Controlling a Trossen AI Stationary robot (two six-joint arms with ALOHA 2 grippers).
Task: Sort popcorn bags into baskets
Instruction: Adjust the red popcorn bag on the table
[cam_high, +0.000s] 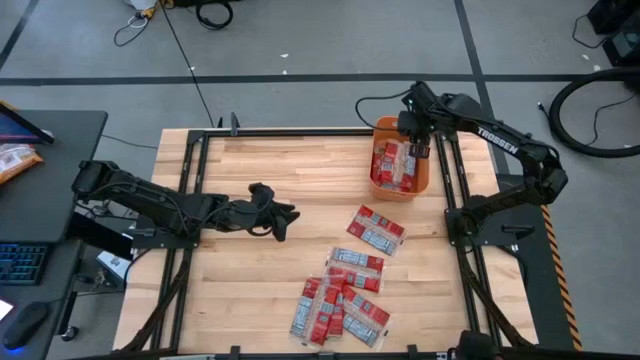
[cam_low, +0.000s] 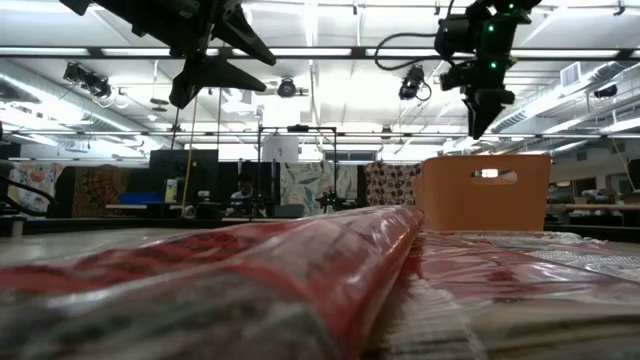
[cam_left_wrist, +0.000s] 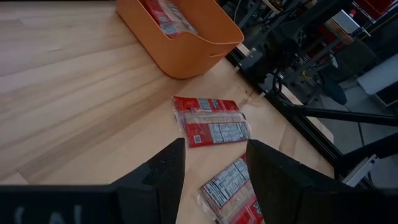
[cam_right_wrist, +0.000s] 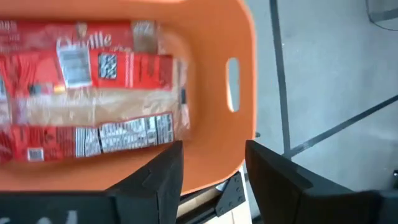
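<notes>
High view: pale wooden desk (cam_high: 250, 170).
Right tool (cam_high: 411, 139): fingers apart, empty, above orange plastic basket (cam_high: 424, 178) holding red popcorn packets (cam_high: 393, 163).
Left tool (cam_high: 287, 221): fingers apart, empty, mid-desk.
Loose packets (cam_high: 345, 285): near front edge.

Orange basket (cam_high: 424, 181) upright, rounded corners, handle slot at rim; red popcorn bags in basket (cam_high: 395, 163) lie flat inside, white label panels up. Single bag (cam_high: 376, 229) flat on table, near the basket's front side. Cluster of bags (cam_high: 340, 298) farther from basket beyond it, flat, overlapping, red with grey-white labels.
</notes>
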